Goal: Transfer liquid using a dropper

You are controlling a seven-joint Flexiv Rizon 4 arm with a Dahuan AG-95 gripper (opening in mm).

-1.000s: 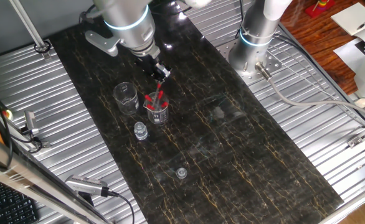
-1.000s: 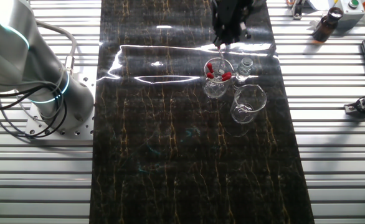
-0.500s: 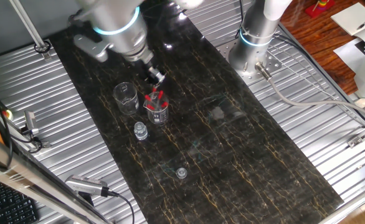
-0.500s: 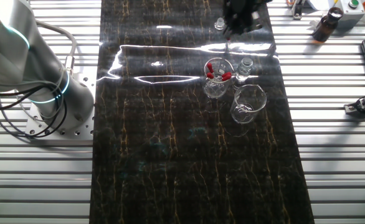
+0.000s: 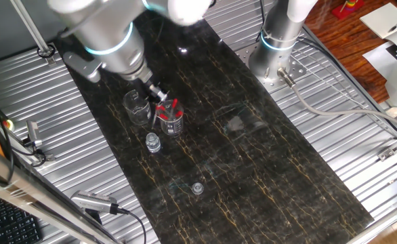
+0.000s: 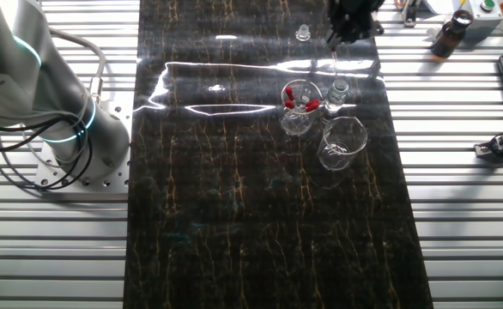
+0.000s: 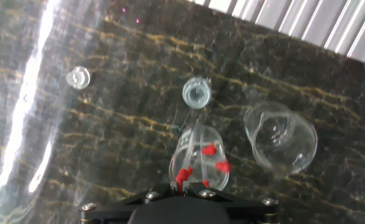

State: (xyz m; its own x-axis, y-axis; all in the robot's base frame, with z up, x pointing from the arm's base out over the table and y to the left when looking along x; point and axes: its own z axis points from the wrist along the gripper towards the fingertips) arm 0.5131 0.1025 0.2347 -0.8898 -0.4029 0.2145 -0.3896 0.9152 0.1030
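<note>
My gripper is shut on the red bulb of a dropper. Its clear stem points down and away over the table. In one fixed view the gripper hangs above the gap between the empty beaker and the small beaker, which holds a few more red-bulbed droppers. In the other fixed view the gripper holds the dropper's thin stem above and behind the open vial. The vial also shows in the hand view.
The vial's small cap lies apart on the dark mat, also seen in one fixed view. The empty beaker stands in front of the vial. A second robot base stands at the back right. A brown bottle stands off the mat.
The gripper has moved away from the small beaker with one dropper in it. It has moved sideways toward the vial and the empty beaker.
</note>
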